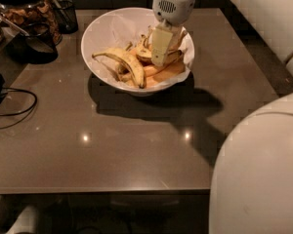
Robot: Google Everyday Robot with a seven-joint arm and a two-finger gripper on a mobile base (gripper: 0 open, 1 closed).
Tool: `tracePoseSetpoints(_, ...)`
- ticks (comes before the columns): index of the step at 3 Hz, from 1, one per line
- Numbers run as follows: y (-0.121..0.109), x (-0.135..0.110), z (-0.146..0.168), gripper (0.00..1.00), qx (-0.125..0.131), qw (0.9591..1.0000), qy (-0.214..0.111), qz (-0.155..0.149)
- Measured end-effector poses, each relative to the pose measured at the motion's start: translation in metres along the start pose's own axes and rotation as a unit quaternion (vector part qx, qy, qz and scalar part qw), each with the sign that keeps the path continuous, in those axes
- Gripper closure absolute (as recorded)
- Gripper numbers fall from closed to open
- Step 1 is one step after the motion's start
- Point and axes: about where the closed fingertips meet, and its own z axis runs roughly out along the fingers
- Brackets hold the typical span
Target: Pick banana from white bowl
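The white bowl (102,33) stands at the back middle of the brown table, lined with crumpled white paper and holding several bananas. My gripper (158,50) reaches down from above into the bowl's right half. It is right against the stubby, blotched yellow banana (144,52), which is partly hidden behind it. A longer arched banana (124,62) lies across the bowl's left side. Smoother orange-yellow bananas (168,72) lie at the front right, under the gripper.
A glass jar of snacks (24,13) and a dark cup (63,13) stand at the back left. A black cable (14,106) loops at the table's left edge. The robot's white body (259,174) fills the lower right.
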Motion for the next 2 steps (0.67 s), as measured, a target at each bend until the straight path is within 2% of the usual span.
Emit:
tracePoseSetpoints(1, -0.0008, -0.0014, 0.0083, 0.41, -0.004, 1.0, 0.008, -0.004)
tracePoseSetpoints(2, 0.0072, -0.0029, 0.0119, 0.6, -0.001, 0.9998, 0.014, -0.011)
